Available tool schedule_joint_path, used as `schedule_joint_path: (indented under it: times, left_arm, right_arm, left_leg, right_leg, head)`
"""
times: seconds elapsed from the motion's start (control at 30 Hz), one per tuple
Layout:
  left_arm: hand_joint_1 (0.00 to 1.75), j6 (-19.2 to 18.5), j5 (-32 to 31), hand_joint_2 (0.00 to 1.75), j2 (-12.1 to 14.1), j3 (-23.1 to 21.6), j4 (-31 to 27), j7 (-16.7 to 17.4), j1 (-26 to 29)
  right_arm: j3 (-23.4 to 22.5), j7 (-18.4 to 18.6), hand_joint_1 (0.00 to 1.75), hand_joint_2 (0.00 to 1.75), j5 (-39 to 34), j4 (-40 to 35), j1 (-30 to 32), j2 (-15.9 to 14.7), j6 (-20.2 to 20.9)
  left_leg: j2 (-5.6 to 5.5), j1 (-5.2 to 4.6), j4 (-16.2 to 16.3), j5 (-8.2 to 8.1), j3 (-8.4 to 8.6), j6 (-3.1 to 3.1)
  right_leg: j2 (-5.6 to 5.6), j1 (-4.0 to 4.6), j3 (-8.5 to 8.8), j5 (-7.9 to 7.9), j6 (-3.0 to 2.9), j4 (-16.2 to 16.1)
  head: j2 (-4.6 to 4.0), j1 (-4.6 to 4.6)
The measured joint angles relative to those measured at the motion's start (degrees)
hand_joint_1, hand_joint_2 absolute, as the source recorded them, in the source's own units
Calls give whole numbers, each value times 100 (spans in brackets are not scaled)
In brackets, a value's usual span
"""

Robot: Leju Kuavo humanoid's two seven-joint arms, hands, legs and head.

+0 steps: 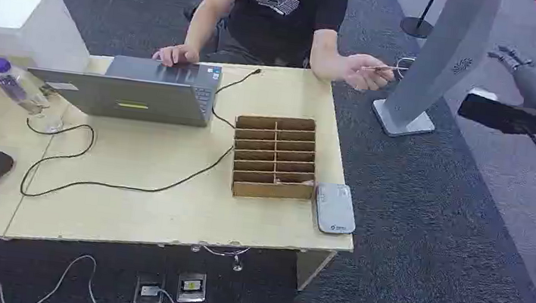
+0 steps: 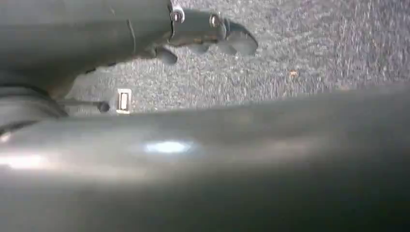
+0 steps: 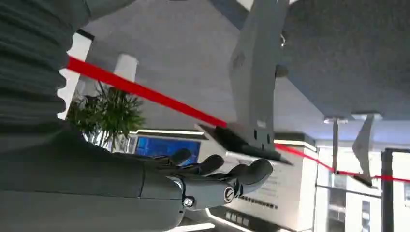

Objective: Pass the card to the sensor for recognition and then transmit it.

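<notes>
Step in hand, by judgement: the handover stage, with the card (image 1: 378,69) gripped in the person's hand (image 1: 356,69) at about one o'clock in the head view, beyond the far right corner of the worktop (image 1: 166,216) and just beside the grey sensor pillar (image 1: 443,57). Right hand (image 1: 515,61) raised at two o'clock, past the pillar, well apart from the card; in the right wrist view the right hand (image 3: 212,179) lies nearly flat, fingers (image 3: 251,171) extended and slightly apart, nothing in it. Left hand (image 2: 212,36) hanging over grey carpet (image 2: 314,53), fingers loosely bent, nothing held, as far as the blurred wrist view allows.

Next move, as a guess: bring the right hand round the pillar toward the card, close on its free end, then present it to the sensor face. Calls for care with the pillar in between and a thin card held edge-on.

On the worktop: an open laptop (image 1: 142,91) at eleven o'clock, a cardboard divider box (image 1: 274,157) near centre, a small grey reader (image 1: 335,207) touching or just beside the box's near right corner, a water bottle (image 1: 19,85) at nine o'clock.

Writing: a pale graphic on the person's black shirt (image 1: 282,1), unreadable; a round mark on the pillar, too small to read; nothing legible on the reader.
</notes>
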Motion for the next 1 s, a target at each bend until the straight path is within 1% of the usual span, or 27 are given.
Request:
schedule_joint_path:
  times: [0.17, 0.27, 0.4, 0.53, 0.83, 0.87, 0.9, 1.0]
  left_arm:
    - [0, 11, -35, 0, -13, -13, 0, 15, -37]
    - [0, 30, -52, 0, -22, -55, 0, 15, -59]
    - [0, 46, -94, 0, -31, -114, 0, 17, -67]
    - [0, 63, -118, 0, -39, -138, 0, 35, -94]
    - [0, 55, -148, 0, -52, -149, 0, 81, -112]
    - [0, 46, -155, 0, -52, -149, 0, 87, -116]
    - [0, 42, -160, 0, -55, -149, 0, 90, -127]
    - [0, 39, -175, 0, -55, -149, 0, 96, -146]
  right_arm:
    - [39, 9, 0, 175, -142, -116, 456, 144, -147]
    - [39, 15, 0, 175, -201, -193, 629, 238, -227]
    - [26, 52, 0, 175, -271, -260, 745, 346, -267]
    - [-37, 127, 0, 175, -277, -405, 868, 529, -393]
    - [-194, 159, 0, 175, -297, -535, 915, 802, -430]
    - [-221, 160, 77, 175, -301, -544, 918, 842, -444]
    - [-232, 159, 175, 175, -308, -549, 918, 879, -463]
    - [-256, 168, 175, 175, -290, -551, 932, 959, -498]
  left_leg:
    - [8, 0, 0, 0, 1, 0]
    - [10, 0, 0, 0, 2, -1]
    - [11, 0, -1, 0, 1, -1]
    - [18, 0, 0, 0, 4, -1]
    - [19, 0, -1, 0, 4, -1]
    - [21, 0, -1, 0, 4, -1]
    - [22, 0, 0, 0, 6, -1]
    - [19, 0, -1, 0, 5, -1]
  right_leg:
    - [12, 0, -1, 2, -2, 1]
    - [12, 0, -1, 2, -2, 1]
    - [12, 0, -1, 2, -2, 2]
    - [24, 0, -2, 2, -2, 3]
    - [24, 0, -2, 3, -2, 3]
    - [28, 0, -3, 3, -2, 3]
    - [29, 0, -2, 4, -2, 3]
    - [21, 0, -1, 3, -2, 3]
  head:
    - [0, -2]
    - [0, 0]
    - [0, 4]
    - [0, 0]
    - [0, 2]
    - [0, 2]
    - [0, 0]
    - [0, 2]
